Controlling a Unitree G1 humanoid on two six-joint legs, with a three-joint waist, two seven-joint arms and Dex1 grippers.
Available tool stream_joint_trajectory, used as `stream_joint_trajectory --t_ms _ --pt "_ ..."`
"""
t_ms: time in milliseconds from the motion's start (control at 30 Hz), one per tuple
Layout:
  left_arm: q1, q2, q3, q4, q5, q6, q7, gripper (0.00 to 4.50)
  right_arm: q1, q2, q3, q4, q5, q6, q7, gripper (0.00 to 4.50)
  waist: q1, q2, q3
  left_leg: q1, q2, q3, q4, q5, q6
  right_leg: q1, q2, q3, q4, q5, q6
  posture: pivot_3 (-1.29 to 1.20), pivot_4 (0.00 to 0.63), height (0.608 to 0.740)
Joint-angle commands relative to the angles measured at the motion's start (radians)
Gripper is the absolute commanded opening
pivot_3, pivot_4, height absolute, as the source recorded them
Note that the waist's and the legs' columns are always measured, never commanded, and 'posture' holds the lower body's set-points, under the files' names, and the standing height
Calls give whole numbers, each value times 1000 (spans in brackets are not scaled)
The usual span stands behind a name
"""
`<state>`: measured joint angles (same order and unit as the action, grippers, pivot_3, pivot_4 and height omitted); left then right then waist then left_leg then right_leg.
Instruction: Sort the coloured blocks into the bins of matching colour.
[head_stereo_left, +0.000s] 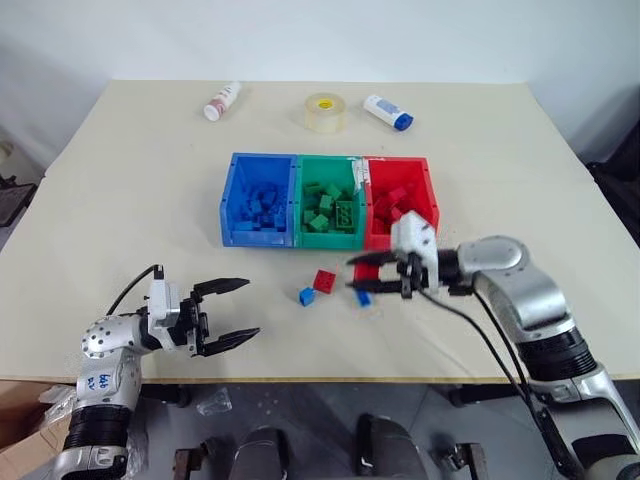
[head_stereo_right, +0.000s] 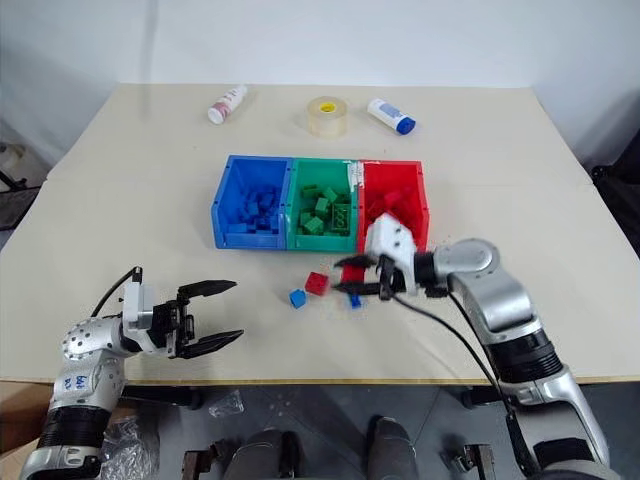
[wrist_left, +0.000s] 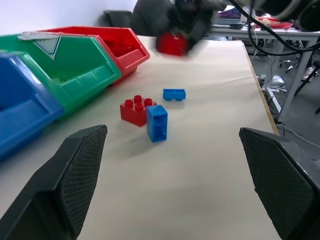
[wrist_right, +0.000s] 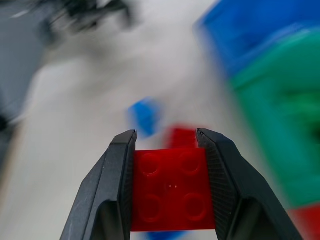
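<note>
Two right jaws clamp a red block (wrist_right: 172, 189); left jaws gape wide, empty.

I can make out very little writing from here. The grey metal forearm of the left arm (head_stereo_left: 100, 380) carries blue handwritten marks, but I cannot read them as definite characters. The two white plastic bottles (head_stereo_left: 222, 101) lying on the beige counter (head_stereo_left: 120, 200) have coloured labels whose print is too small for me to read.
</note>
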<state>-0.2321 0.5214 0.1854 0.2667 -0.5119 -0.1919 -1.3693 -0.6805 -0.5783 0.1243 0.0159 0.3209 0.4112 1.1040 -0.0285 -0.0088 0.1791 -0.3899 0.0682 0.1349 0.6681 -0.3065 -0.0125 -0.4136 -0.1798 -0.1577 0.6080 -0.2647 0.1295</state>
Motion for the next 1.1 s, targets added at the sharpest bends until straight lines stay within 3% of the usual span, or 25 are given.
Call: stream_joint_trajectory --t_ms 33,100,233,400,700,900,1100 --pt "-31 -9 -5 32 -10 -7 -12 4500 -103 7 -79 168 -57 -81 -125 1495 -1 0 0 0 0 0 0 0 0 0 0 0 0 0 0 0 150 740" --pt "-48 -15 -10 48 -7 -12 -19 4500 -161 17 -86 282 -97 -137 -178 1495 -3 0 0 0 0 1 0 0 0 0 0 0 0 0 0 0 150 740" --pt "-79 -23 -18 80 -1 -20 -32 4500 -219 42 -90 415 -130 -236 -204 2777 -5 0 0 0 0 1 -2 0 0 -1 0 0 -1 0 0 0 150 740" --pt "-101 -22 -16 107 0 -26 -47 4500 -162 25 -101 350 -111 -234 -173 4467 -5 0 0 0 0 1 -2 0 0 -1 0 0 -1 0 0 0 150 740" --pt "-106 -19 -11 135 0 -28 -74 4500 268 -219 -163 -103 38 -6 26 4489 3 0 0 -1 -1 0 -1 0 0 0 0 0 -2 0 1 0 150 740" --pt "-115 -11 -4 161 0 -32 -89 4500 587 -378 -335 -233 89 24 83 4489 2 0 0 0 0 0 0 0 1 1 0 0 -2 0 1 0 150 740" --pt "-124 -11 -4 174 0 -34 -98 4500 604 -372 -291 -309 96 52 59 4489 -2 0 0 1 0 0 0 0 0 1 0 0 -2 0 1 0 150 740"
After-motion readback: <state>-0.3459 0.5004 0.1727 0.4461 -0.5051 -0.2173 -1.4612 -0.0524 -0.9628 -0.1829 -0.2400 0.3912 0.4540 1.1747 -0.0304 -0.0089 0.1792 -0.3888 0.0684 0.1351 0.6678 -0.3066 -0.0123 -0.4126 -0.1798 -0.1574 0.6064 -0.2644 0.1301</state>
